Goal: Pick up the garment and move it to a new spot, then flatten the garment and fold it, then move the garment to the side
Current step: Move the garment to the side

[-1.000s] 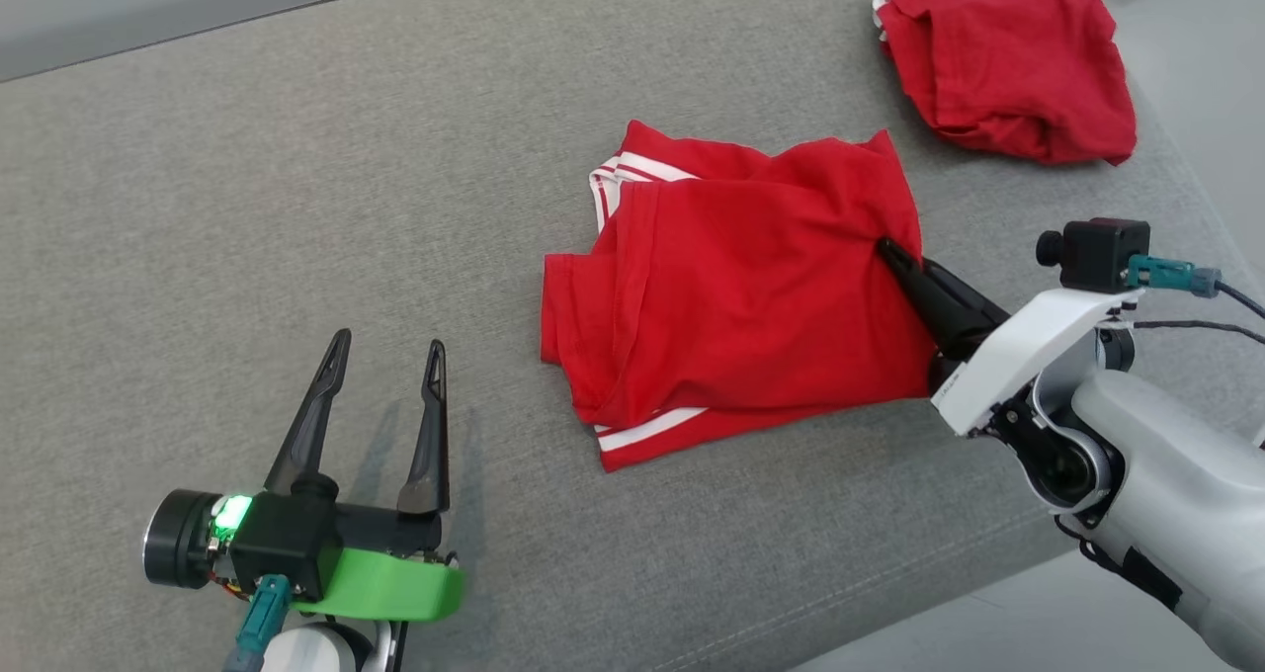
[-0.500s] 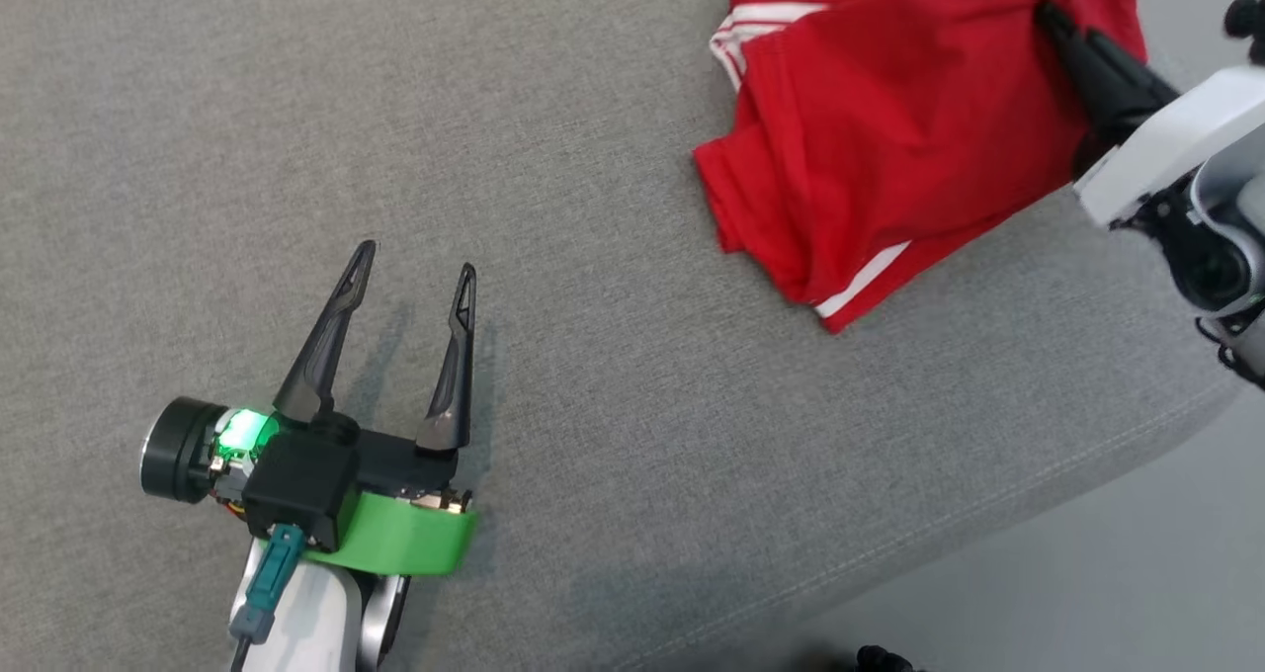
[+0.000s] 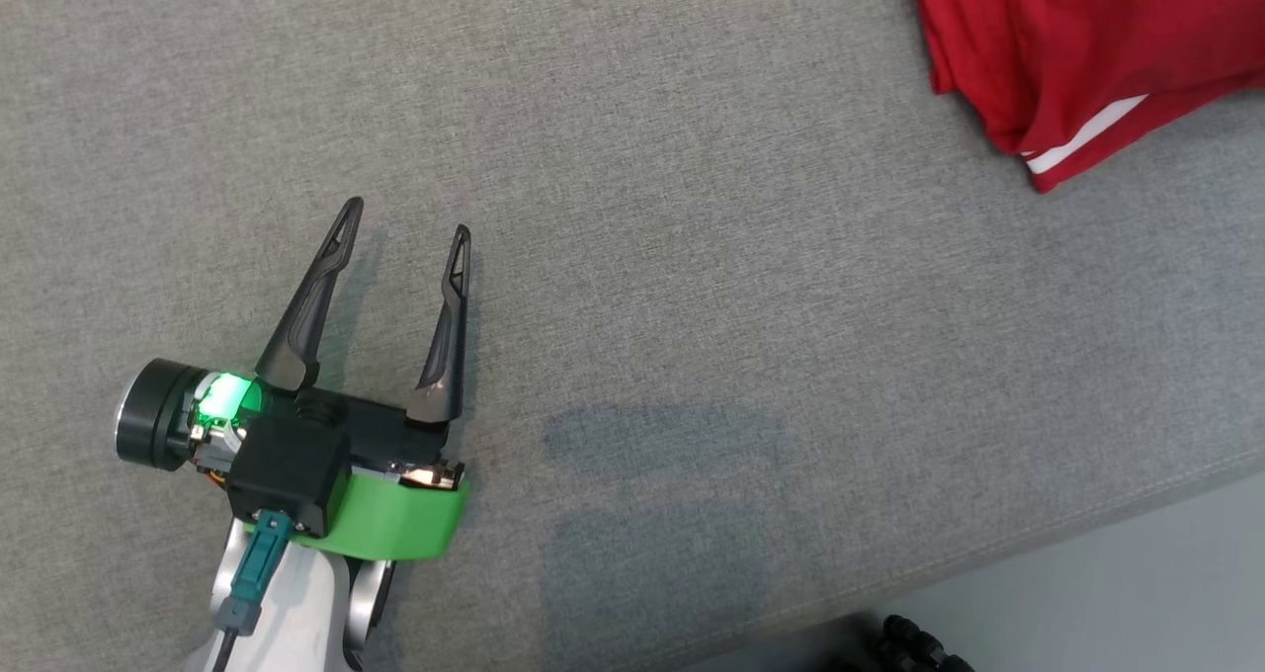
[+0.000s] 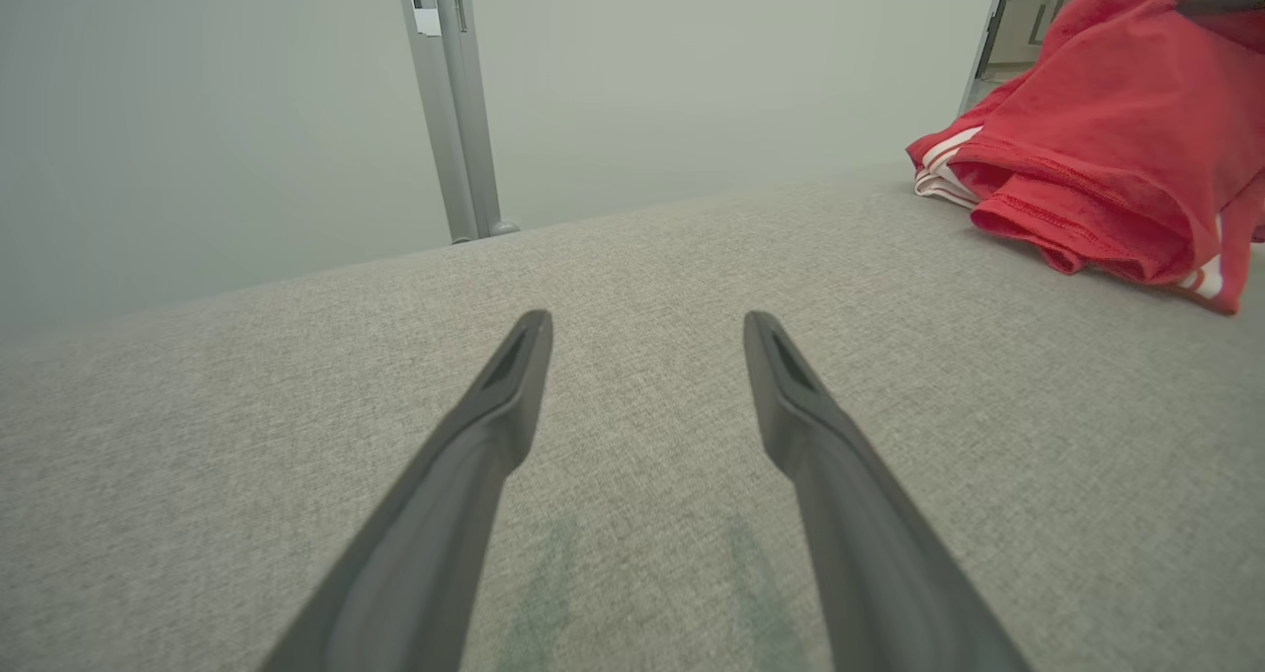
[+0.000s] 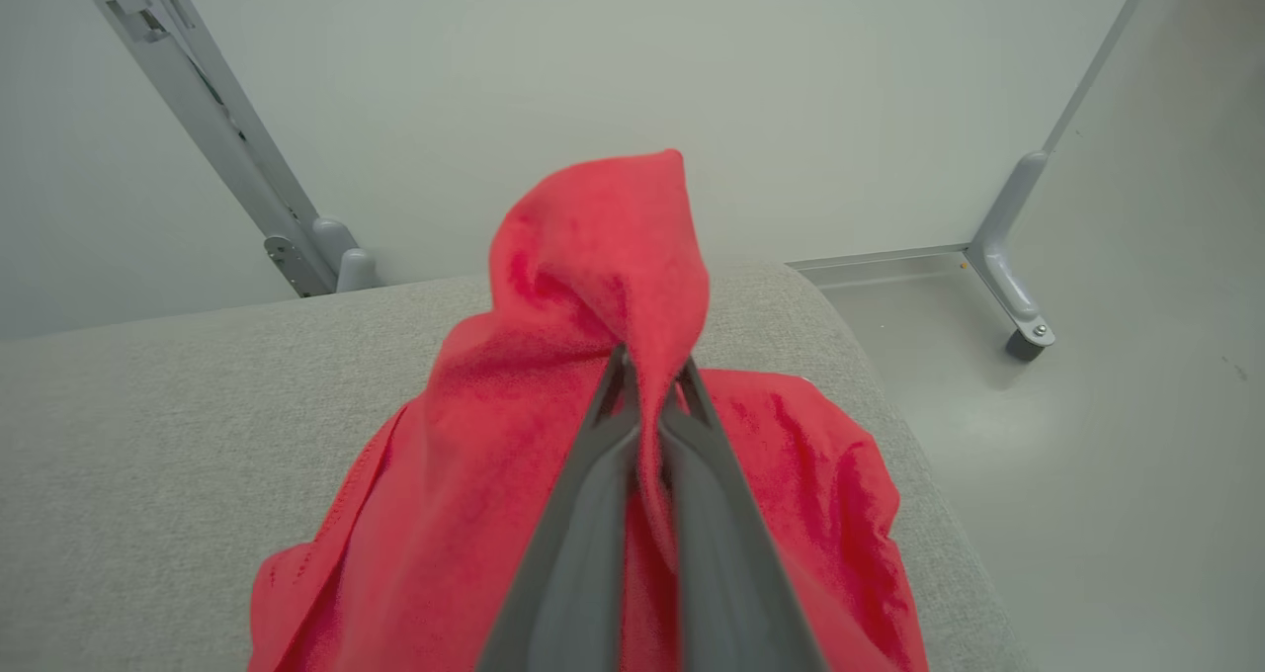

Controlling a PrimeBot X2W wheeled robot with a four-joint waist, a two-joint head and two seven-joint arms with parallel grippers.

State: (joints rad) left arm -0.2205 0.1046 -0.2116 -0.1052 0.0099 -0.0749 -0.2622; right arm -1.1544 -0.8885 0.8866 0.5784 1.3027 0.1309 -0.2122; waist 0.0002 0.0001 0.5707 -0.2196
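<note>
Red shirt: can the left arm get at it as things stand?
Probably yes. The left tool is open, and only bare grey cushion lies between it and the red shirt, so the way looks free. The right tool is shut on it.

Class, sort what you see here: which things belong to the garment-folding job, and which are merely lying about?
Job: red fabric garment with white stripes, pinched in the shut right hand; open left hand, empty; grey woven fabric surface beneath it.
Lying about: grey metal upright post; grey metal frame leg with a caster.
</note>
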